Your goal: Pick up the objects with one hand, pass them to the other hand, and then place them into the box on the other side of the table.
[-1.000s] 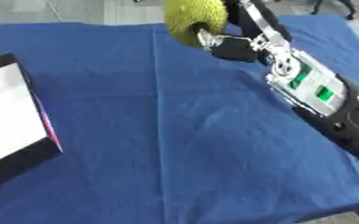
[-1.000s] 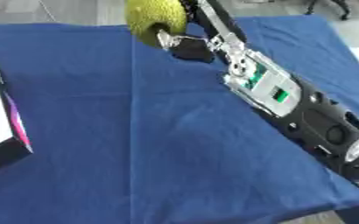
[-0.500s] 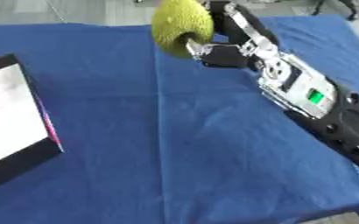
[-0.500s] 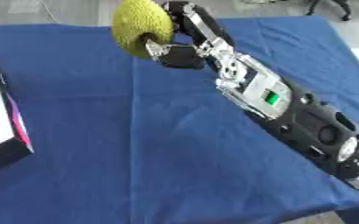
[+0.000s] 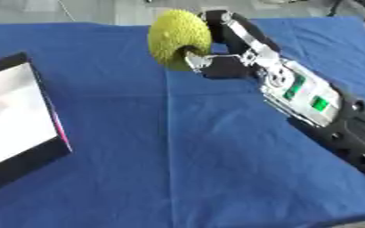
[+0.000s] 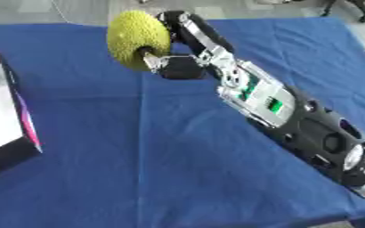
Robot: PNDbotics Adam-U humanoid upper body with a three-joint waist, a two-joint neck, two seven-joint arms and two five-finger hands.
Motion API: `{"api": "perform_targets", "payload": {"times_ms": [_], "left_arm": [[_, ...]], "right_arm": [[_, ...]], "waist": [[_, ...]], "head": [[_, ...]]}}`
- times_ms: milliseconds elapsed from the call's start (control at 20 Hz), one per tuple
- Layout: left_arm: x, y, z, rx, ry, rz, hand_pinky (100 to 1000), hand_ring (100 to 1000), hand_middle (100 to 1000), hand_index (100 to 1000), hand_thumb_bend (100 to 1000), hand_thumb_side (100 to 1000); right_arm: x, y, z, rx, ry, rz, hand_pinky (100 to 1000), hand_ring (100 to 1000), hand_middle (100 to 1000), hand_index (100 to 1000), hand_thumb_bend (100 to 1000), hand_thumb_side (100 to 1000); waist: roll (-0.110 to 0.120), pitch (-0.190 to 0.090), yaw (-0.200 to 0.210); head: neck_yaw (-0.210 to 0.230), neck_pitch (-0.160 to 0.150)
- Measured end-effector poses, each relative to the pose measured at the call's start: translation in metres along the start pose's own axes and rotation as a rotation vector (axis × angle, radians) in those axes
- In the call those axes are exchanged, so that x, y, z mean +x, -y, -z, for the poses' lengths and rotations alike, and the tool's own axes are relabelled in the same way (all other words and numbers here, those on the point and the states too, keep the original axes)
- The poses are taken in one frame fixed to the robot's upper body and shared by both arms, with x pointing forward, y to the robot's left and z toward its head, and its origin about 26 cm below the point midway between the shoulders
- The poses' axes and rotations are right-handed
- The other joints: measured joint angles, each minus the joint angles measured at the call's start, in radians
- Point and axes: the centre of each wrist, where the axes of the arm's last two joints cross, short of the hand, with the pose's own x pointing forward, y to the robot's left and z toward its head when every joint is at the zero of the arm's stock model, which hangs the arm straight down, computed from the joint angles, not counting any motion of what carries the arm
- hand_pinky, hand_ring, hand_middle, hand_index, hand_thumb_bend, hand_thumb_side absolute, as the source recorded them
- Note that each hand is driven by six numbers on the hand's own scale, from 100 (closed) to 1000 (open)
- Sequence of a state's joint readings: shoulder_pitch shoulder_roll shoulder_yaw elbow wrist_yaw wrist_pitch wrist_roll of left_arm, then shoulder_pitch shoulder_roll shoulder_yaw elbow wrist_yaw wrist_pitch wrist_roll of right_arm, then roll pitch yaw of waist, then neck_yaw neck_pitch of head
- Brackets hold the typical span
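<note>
A round, bumpy yellow-green fruit (image 5: 178,37) is held up above the blue cloth near the middle of the far side. My right hand (image 5: 221,62) is shut on it, thumb across its front and fingers curled behind it. The right arm reaches in from the lower right. At the left edge stands the box (image 5: 22,120), black-walled with a white inside and a small red thing in it. My left hand shows in neither view.
A blue cloth (image 5: 178,160) covers the whole table, with a crease running down its middle. The table's front edge shows at the bottom right corner. Floor and a chair base lie beyond the far edge.
My right hand has carried the fruit leftward and towards me, lower in the picture. The whole picture has also shifted, so the camera has moved.
</note>
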State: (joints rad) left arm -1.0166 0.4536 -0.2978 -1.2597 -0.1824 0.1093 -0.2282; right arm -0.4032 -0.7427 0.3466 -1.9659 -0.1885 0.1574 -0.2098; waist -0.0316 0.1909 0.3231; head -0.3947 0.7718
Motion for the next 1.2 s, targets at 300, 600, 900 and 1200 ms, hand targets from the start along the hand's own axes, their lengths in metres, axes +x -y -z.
{"api": "perform_targets", "payload": {"times_ms": [300,600,900,1200], "left_arm": [[0.007,0.019,0.009,-0.145,0.026,0.078,917,878,699,777,100,582],[0.014,0.035,0.017,-0.251,0.023,0.125,919,883,724,812,100,613],[0.022,0.058,0.024,-0.405,0.005,0.187,915,885,742,840,216,668],[0.035,0.079,0.032,-0.497,0.031,0.240,910,887,753,855,301,675]], "right_arm": [[0.002,-0.007,0.002,0.044,0.017,0.005,678,668,450,571,100,100],[0.005,-0.011,0.005,0.075,0.030,0.005,677,667,449,570,100,100],[0.006,-0.017,0.007,0.098,0.036,0.011,677,667,449,570,100,100],[0.007,-0.023,0.008,0.125,0.046,0.002,676,667,449,570,100,100]], "waist": [[0.002,0.000,0.008],[0.003,0.000,0.018],[0.003,0.000,0.023],[0.003,0.000,0.029]], "head": [[0.027,0.000],[0.039,0.000],[0.029,0.000],[0.027,0.000]]}}
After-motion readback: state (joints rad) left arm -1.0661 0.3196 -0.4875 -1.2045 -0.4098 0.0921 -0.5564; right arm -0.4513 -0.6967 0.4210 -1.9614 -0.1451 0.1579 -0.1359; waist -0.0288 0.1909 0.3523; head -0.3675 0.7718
